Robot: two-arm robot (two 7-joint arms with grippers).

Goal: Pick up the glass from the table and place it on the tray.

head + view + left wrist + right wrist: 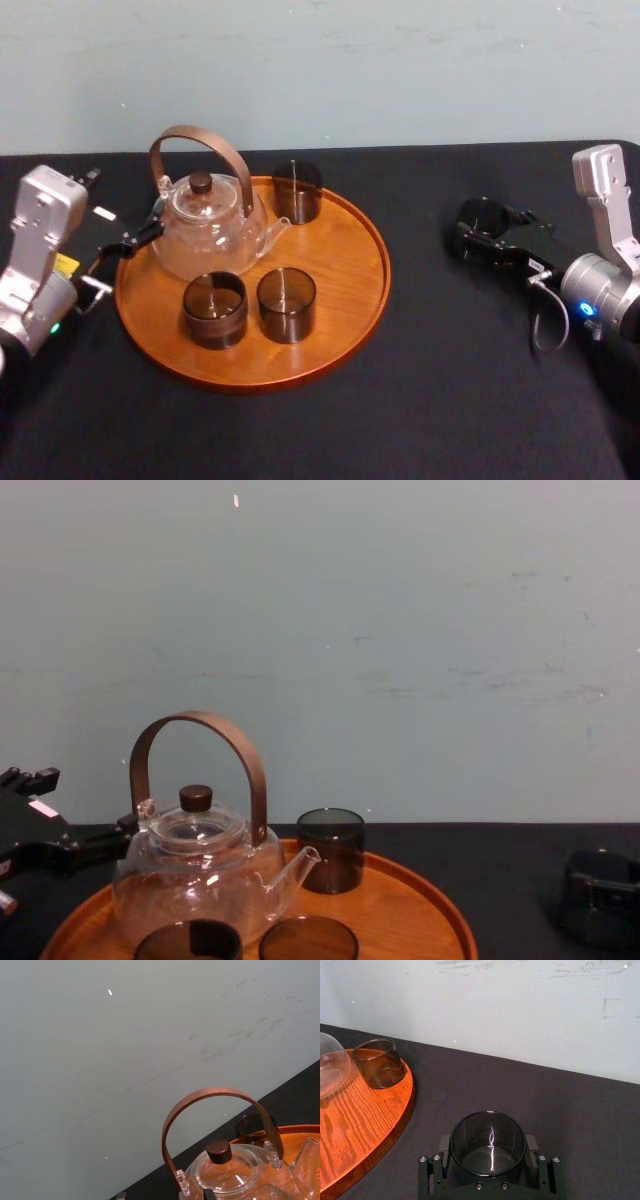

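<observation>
Nearest, along the bottom of the head view: bare black table [320, 430]. Next back, left of centre: round wooden tray [345, 260], flat on the table. On the tray's near part, two dark tumblers upright side by side: front-left glass [214, 309] and front-right glass [287, 305], close but apart.

At far left, level with the tray's middle: left gripper [120, 255], just beside the tray's left rim, pointed toward the teapot [210, 225]. Jaw state there: open.

At right, well apart from the tray: right gripper [488, 238], jaws clamped on the glass [488, 1140], one on each side of its wall. Glass upright, mouth up, low at table level; contact with the table not discernible. Glass outside the tray, to the right of its rim.

Further back on the tray, left of centre: clear teapot with dark knob on the lid and arched brown handle standing up, spout toward the right. Just behind the spout, near the tray's far rim: rear glass [297, 192], upright.

Farthest, across the top of the frame: pale, scuffed wall [400, 70].
</observation>
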